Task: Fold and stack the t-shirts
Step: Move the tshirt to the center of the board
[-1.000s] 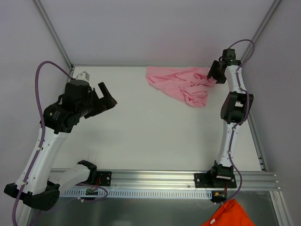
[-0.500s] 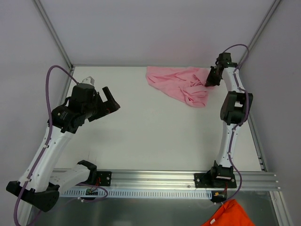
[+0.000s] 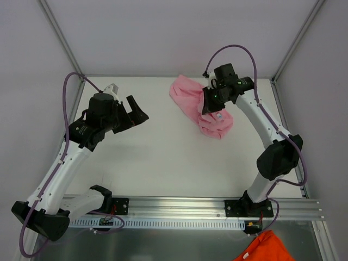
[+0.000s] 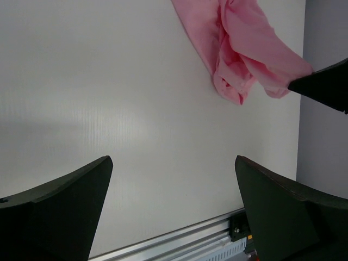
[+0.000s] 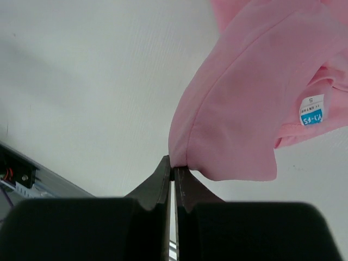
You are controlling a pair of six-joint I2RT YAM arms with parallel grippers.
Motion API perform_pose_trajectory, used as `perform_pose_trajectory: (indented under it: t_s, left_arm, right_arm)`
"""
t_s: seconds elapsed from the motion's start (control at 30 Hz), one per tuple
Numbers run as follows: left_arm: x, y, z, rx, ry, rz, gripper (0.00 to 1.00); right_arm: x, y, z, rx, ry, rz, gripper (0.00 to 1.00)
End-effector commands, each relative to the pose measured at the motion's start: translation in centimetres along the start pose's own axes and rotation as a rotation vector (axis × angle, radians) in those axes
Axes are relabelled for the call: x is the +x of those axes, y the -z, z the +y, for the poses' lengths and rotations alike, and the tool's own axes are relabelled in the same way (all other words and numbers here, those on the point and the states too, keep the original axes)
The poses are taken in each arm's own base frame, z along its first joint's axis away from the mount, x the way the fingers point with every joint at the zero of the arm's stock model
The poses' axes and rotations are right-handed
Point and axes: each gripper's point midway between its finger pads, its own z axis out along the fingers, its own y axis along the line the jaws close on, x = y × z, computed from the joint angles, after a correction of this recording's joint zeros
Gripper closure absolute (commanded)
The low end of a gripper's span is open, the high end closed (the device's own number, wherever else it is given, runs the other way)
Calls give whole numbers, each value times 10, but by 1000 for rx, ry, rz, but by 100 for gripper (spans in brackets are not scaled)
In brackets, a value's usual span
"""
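**Item 1: pink t-shirt** (image 3: 185, 93)
- One piece: plain light pink, thin soft fabric, no print.
- Location: far right part of the white table (image 3: 163, 157), close to the back wall.
- Condition: bunched, not spread. The far left part lies flat on the table. The right part is gathered into folds, with one fold lifted off the surface.
- A white and blue size label (image 5: 311, 113) marked "S" shows in the right wrist view, to the right of the lifted fold.

**Item 2: right gripper** (image 3: 208, 106)
- Location: over the middle of the garment, the arm reaching in from the right side of the table.
- State: jaws pinched together with only a fold of the pink fabric between the tips. In the right wrist view the cloth sits directly at the fingertips (image 5: 163, 179) and spreads away from them to the upper right, with bare table to the left.

**Item 3: left gripper** (image 3: 134, 114)
- Location: above bare table left of centre, well apart from the garment and pointing towards it.
- State: spread wide, holding nothing. In the left wrist view the two dark fingers (image 4: 65, 201) sit at the bottom corners with only table surface between them, and the t-shirt lies at the upper right.

**Item 4: orange cloth** (image 3: 263, 247)
- Location: off the table, below the metal rail (image 3: 179, 206), at the near right corner
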Motion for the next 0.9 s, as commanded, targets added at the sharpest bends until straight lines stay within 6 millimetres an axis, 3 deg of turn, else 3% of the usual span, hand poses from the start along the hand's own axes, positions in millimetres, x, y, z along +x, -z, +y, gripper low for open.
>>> perform_pose_trajectory:
  t_s: [0.0, 0.03, 0.07, 0.1, 0.13, 0.2, 0.33, 0.6, 0.77, 0.87]
  left_arm:
    - [-2, -3, -17, 84, -28, -7, 1]
    - [-3, -2, -19, 93, -34, -9, 1]
    - [-4, -2, -20, 96, -36, -10, 1]
    - [-4, -2, -21, 100, -41, -11, 1]
    - [-5, -1, -22, 102, -45, -16, 1]
    - [-6, -1, -23, 106, -47, -16, 1]
    - [-9, -1, -27, 115, -53, -19, 1]
    - [-7, -2, -29, 121, -60, -11, 1]
    - [-6, -1, -25, 107, -58, -15, 1]
    - [-3, 0, -23, 101, -58, -10, 1]
  right_arm:
    - [36, 4, 6, -60, 12, 119, 99]
    - [44, 4, 14, -85, 18, 134, 95]
    - [47, 5, 17, -87, 28, 135, 75]
    - [48, 11, 18, -81, 39, 112, 32]
    - [47, 10, 17, -65, 48, 86, 17]
    - [55, 10, 16, -59, 34, 83, 2]
    - [56, 13, 15, -42, 28, 66, 3]
    - [76, 0, 1, 19, 8, 106, 16]
    - [89, -27, -21, 74, -18, 154, 18]
    - [75, -51, -30, 71, -49, 138, 20]
